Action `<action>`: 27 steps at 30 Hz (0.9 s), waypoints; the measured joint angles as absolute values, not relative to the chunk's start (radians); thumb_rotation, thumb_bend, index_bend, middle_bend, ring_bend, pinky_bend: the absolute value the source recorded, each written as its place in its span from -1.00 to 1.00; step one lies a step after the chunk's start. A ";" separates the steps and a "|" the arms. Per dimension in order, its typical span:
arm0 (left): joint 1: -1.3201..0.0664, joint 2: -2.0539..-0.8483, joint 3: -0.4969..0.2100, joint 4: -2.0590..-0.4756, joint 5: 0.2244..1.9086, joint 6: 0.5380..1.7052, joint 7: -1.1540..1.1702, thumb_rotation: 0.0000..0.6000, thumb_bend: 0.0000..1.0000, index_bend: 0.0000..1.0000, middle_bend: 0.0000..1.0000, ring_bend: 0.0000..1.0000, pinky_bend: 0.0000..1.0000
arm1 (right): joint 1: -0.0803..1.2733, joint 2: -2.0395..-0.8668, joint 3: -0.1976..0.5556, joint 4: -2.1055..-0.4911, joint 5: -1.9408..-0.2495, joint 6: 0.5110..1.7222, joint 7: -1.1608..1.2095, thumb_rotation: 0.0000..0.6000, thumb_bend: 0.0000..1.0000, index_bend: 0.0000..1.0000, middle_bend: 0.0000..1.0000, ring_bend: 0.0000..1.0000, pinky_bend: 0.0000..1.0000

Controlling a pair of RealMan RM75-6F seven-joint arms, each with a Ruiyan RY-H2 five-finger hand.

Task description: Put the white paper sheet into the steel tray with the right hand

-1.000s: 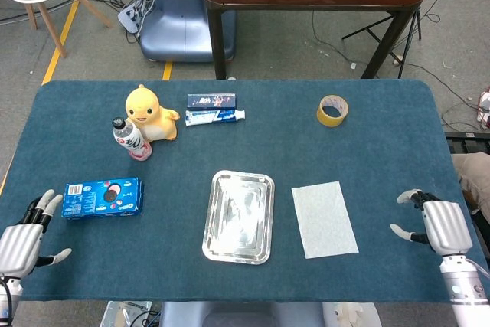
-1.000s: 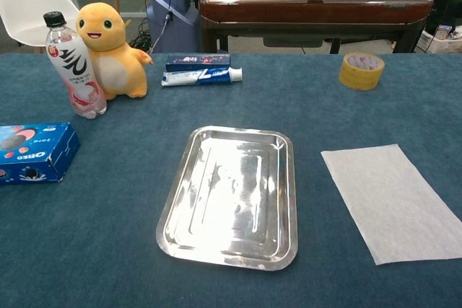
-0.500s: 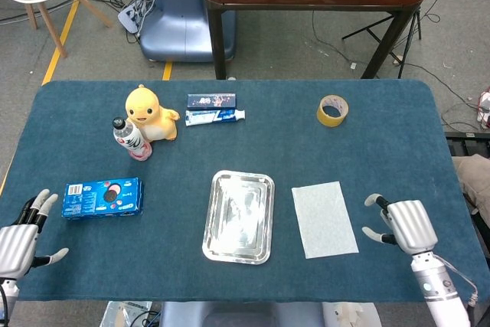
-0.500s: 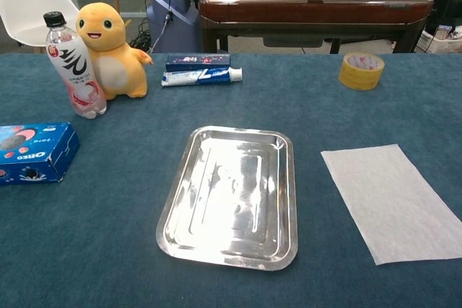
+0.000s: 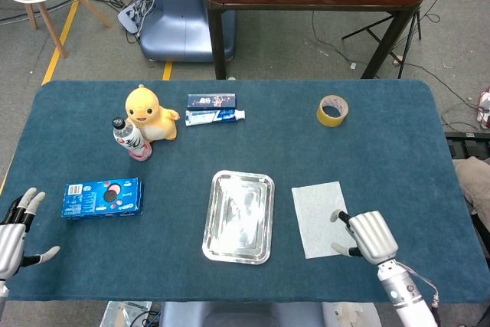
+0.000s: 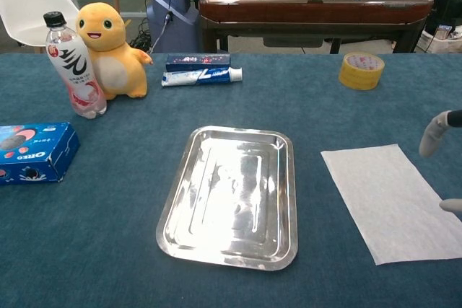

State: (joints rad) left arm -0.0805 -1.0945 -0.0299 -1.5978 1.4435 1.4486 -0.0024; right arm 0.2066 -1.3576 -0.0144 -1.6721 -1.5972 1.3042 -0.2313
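The white paper sheet [image 5: 322, 217] [image 6: 388, 199] lies flat on the blue table, just right of the steel tray [image 5: 240, 216] [image 6: 231, 196], which holds nothing. My right hand [image 5: 365, 237] hovers at the sheet's near right corner with fingers spread, holding nothing; in the chest view only its fingertips [image 6: 434, 134] show at the right edge. Down at the table's near left corner, my left hand [image 5: 14, 230] is spread and holds nothing.
An Oreo box [image 5: 102, 197] lies left of the tray. A bottle [image 5: 130, 138], yellow plush toy [image 5: 148, 112], toothpaste and its box [image 5: 212, 109] stand at the back left. A tape roll [image 5: 332, 110] sits at the back right.
My right hand has moved left from the table's right edge to the sheet's near right corner. My left hand has drifted further left toward the table corner.
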 measured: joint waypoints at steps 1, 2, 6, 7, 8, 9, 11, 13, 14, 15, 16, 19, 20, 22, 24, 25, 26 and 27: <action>-0.080 -1.094 -0.031 -1.597 1.441 1.449 -0.003 1.00 -0.86 -0.99 -0.98 -0.96 -0.18 | 0.206 -1.365 -0.022 -1.671 -1.600 1.301 -0.236 1.00 -1.00 -0.10 1.00 1.00 1.00; -0.080 -1.093 -0.032 -1.597 1.439 1.448 -0.005 1.00 -0.86 -0.99 -0.98 -0.96 -0.18 | 0.205 -1.370 -0.027 -1.669 -1.602 1.299 -0.239 1.00 -1.00 -0.10 1.00 1.00 1.00; -0.079 -1.091 -0.035 -1.596 1.435 1.447 -0.007 1.00 -0.86 -0.99 -0.98 -0.96 -0.18 | 0.200 -1.386 -0.047 -1.659 -1.607 1.293 -0.250 1.00 -1.00 -0.10 1.00 1.00 1.00; -0.079 -1.091 -0.035 -1.597 1.435 1.446 -0.007 1.00 -0.86 -0.99 -0.98 -0.96 -0.18 | 0.198 -1.390 -0.053 -1.655 -1.608 1.291 -0.251 1.00 -1.00 -0.10 1.00 1.00 1.00; -0.079 -1.090 -0.035 -1.597 1.434 1.446 -0.007 1.00 -0.86 -0.99 -0.98 -0.96 -0.18 | 0.197 -1.392 -0.057 -1.652 -1.609 1.289 -0.252 1.00 -1.00 -0.10 1.00 1.00 1.00; -0.079 -1.090 -0.035 -1.597 1.434 1.446 -0.006 1.00 -0.86 -0.99 -0.98 -0.96 -0.18 | 0.196 -1.395 -0.061 -1.648 -1.609 1.288 -0.254 1.00 -1.00 -0.10 1.00 1.00 1.00; -0.078 -1.090 -0.036 -1.598 1.433 1.446 -0.005 1.00 -0.86 -0.99 -0.98 -0.96 -0.18 | 0.193 -1.400 -0.068 -1.639 -1.611 1.285 -0.258 1.00 -1.00 -0.10 1.00 1.00 1.00; -0.078 -1.090 -0.037 -1.597 1.431 1.444 -0.005 1.00 -0.86 -0.99 -0.98 -0.96 -0.18 | 0.192 -1.404 -0.073 -1.632 -1.612 1.283 -0.260 1.00 -1.00 -0.10 1.00 1.00 1.00; -0.079 -1.090 -0.037 -1.597 1.430 1.443 -0.005 1.00 -0.86 -0.99 -0.98 -0.96 -0.18 | 0.191 -1.405 -0.074 -1.629 -1.612 1.282 -0.260 1.00 -1.00 -0.10 1.00 1.00 1.00; -0.079 -1.091 -0.037 -1.596 1.429 1.442 -0.005 1.00 -0.86 -0.99 -0.98 -0.96 -0.18 | 0.190 -1.407 -0.076 -1.625 -1.611 1.281 -0.260 1.00 -1.00 -0.10 1.00 1.00 1.00; -0.079 -1.091 -0.038 -1.595 1.428 1.441 -0.005 1.00 -0.86 -0.99 -0.98 -0.96 -0.18 | 0.189 -1.409 -0.079 -1.619 -1.611 1.280 -0.261 1.00 -1.00 -0.10 1.00 1.00 1.00; -0.080 -1.092 -0.038 -1.593 1.425 1.437 -0.005 1.00 -0.86 -0.99 -0.98 -0.96 -0.18 | 0.188 -1.415 -0.084 -1.609 -1.609 1.275 -0.262 1.00 -1.00 -0.10 1.00 1.00 1.00; -0.080 -1.093 -0.039 -1.592 1.425 1.437 -0.004 1.00 -0.86 -0.99 -0.98 -0.96 -0.18 | 0.188 -1.417 -0.085 -1.606 -1.609 1.274 -0.263 1.00 -1.00 -0.10 1.00 1.00 1.00; -0.080 -1.093 -0.039 -1.592 1.424 1.437 -0.005 1.00 -0.86 -0.99 -0.98 -0.96 -0.18 | 0.187 -1.424 -0.088 -1.599 -1.610 1.272 -0.265 1.00 -1.00 -0.10 1.00 1.00 1.00; -0.079 -1.092 -0.040 -1.592 1.424 1.437 -0.006 1.00 -0.86 -0.99 -0.98 -0.96 -0.18 | 0.187 -1.429 -0.090 -1.593 -1.609 1.269 -0.267 1.00 -1.00 -0.10 1.00 1.00 1.00; -0.079 -1.092 -0.040 -1.592 1.424 1.437 -0.007 1.00 -0.86 -0.99 -0.98 -0.96 -0.18 | 0.186 -1.432 -0.091 -1.589 -1.608 1.267 -0.268 1.00 -1.00 -0.10 1.00 1.00 1.00; -0.079 -1.092 -0.040 -1.592 1.423 1.437 -0.007 1.00 -0.86 -0.99 -0.98 -0.96 -0.18 | 0.186 -1.434 -0.091 -1.587 -1.608 1.266 -0.268 1.00 -1.00 -0.10 1.00 1.00 1.00; -0.079 -1.092 -0.041 -1.592 1.423 1.437 -0.008 1.00 -0.86 -0.99 -0.98 -0.96 -0.18 | 0.186 -1.437 -0.091 -1.584 -1.606 1.264 -0.269 1.00 -1.00 -0.10 1.00 1.00 1.00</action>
State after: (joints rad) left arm -0.0791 -1.0919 -0.0407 -1.5916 1.4230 1.4368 -0.0075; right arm 0.1865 -1.4367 -0.0915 -1.5836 -1.6063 1.2638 -0.2689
